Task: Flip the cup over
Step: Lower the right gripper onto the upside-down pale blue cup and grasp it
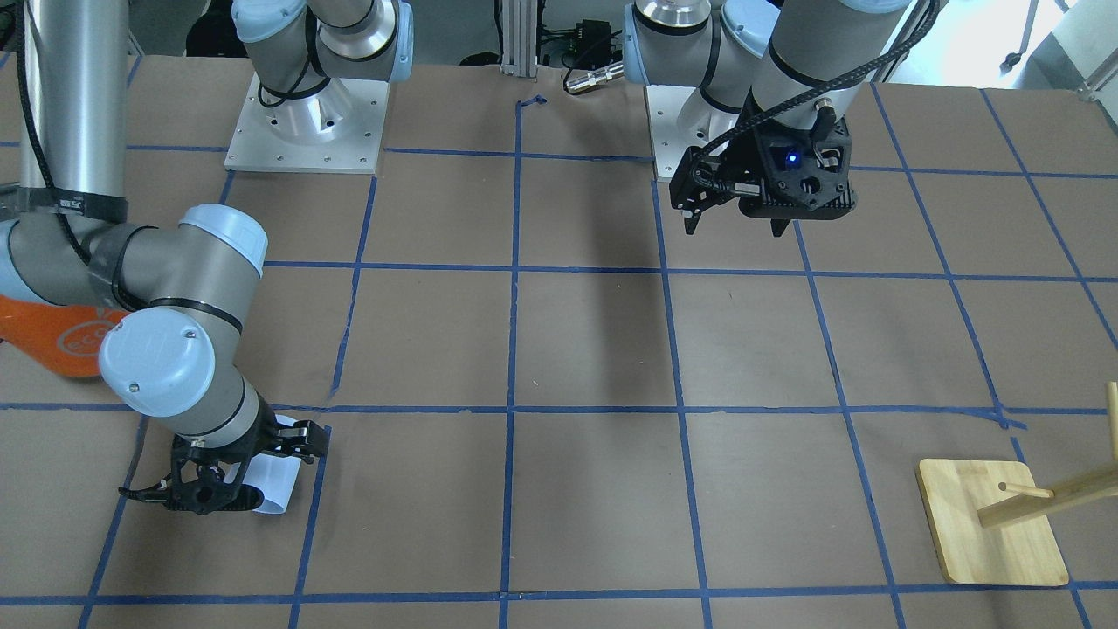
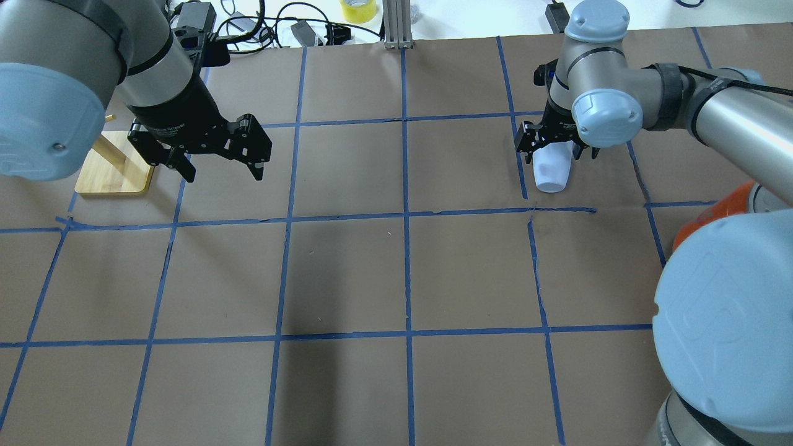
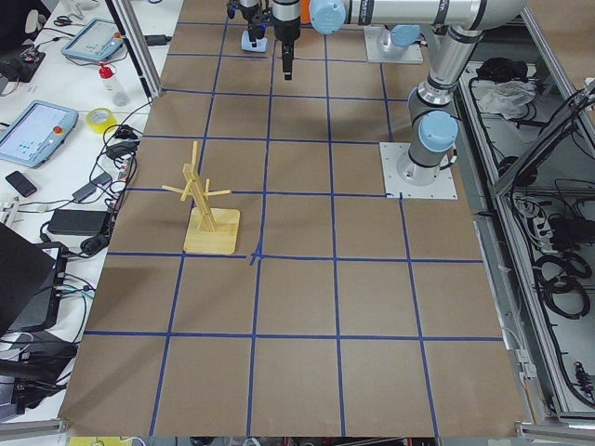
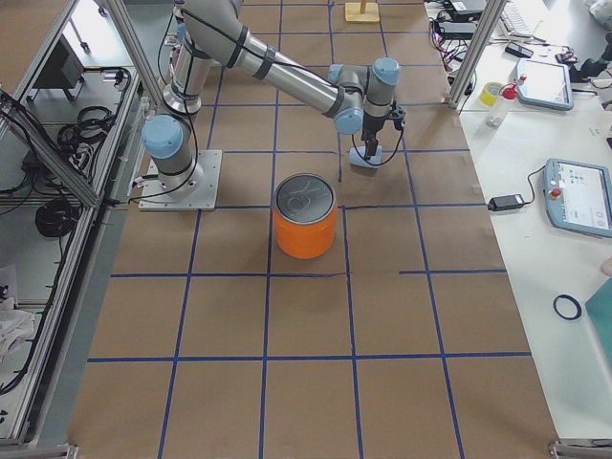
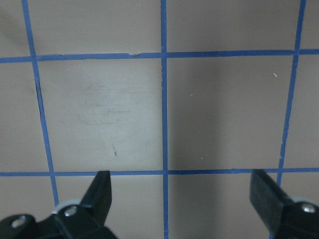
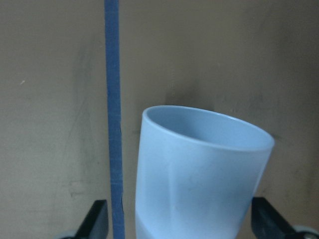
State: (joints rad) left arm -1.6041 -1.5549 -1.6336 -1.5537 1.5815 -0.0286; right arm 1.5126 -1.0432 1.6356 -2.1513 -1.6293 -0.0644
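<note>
The pale blue-white cup [image 6: 199,179] stands tilted between the two fingers of my right gripper [image 6: 182,224], with a gap on each side. Its open rim points toward the wrist camera. It also shows in the overhead view [image 2: 551,172] and the front-facing view [image 1: 279,485], with its lower end on the brown paper. My right gripper [image 2: 556,152] is open around it. My left gripper [image 2: 224,175] is open and empty above the paper, far from the cup. It also shows in the front-facing view [image 1: 734,227].
A large orange can [image 4: 306,220] with a silver top stands near my right arm's elbow and shows in the front-facing view [image 1: 52,336]. A wooden peg stand [image 2: 114,173] stands beside my left gripper. Cables and a yellow tape roll [image 2: 357,9] lie past the far edge.
</note>
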